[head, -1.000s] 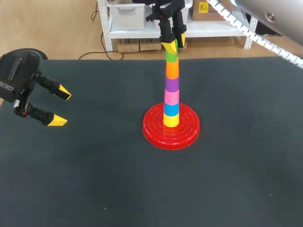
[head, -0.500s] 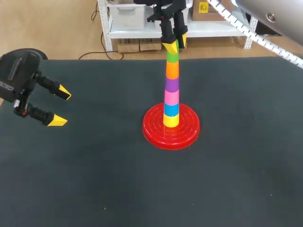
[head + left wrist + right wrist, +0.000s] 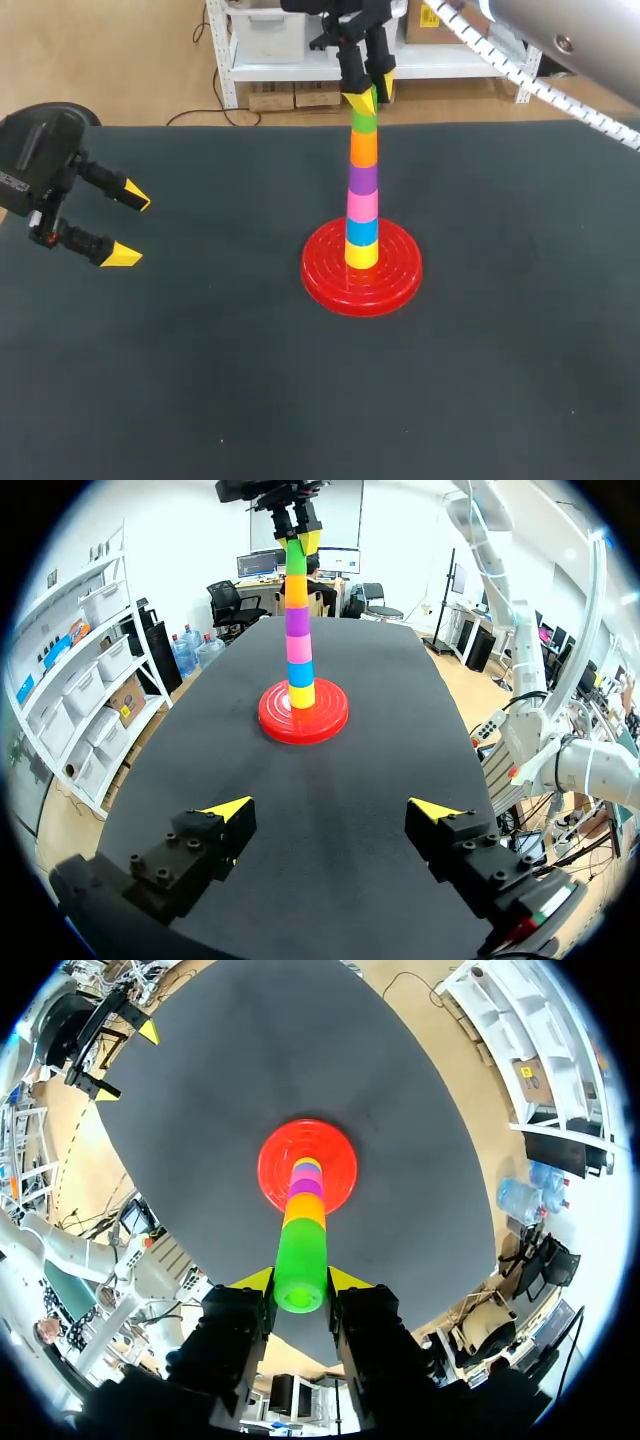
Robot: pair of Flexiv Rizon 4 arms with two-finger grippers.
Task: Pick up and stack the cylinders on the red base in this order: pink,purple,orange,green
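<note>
Green plastic cylinder (image 3: 363,122) on top, my right tool (image 3: 368,95) gripping it.
My left tool (image 3: 130,226) open above black table (image 3: 200,380); farther, red ridged round base (image 3: 330,285) carries multicoloured plastic cylinder stack (image 3: 362,190), green one topmost.

There is one red base (image 3: 330,282) and six cylinders, one per colour: yellow cylinder (image 3: 362,256), blue cylinder (image 3: 362,231), pink cylinder (image 3: 362,206), purple cylinder (image 3: 363,179), orange cylinder (image 3: 363,148), green cylinder (image 3: 364,121). Two grippers: left gripper (image 3: 131,226), right gripper (image 3: 369,97).

The base (image 3: 325,280) is red with round rings. Yellow cylinder (image 3: 362,254), blue cylinder (image 3: 362,231), pink cylinder (image 3: 362,206), purple cylinder (image 3: 363,179), orange cylinder (image 3: 364,149), green cylinder (image 3: 364,122). The table (image 3: 200,380) is black.
</note>
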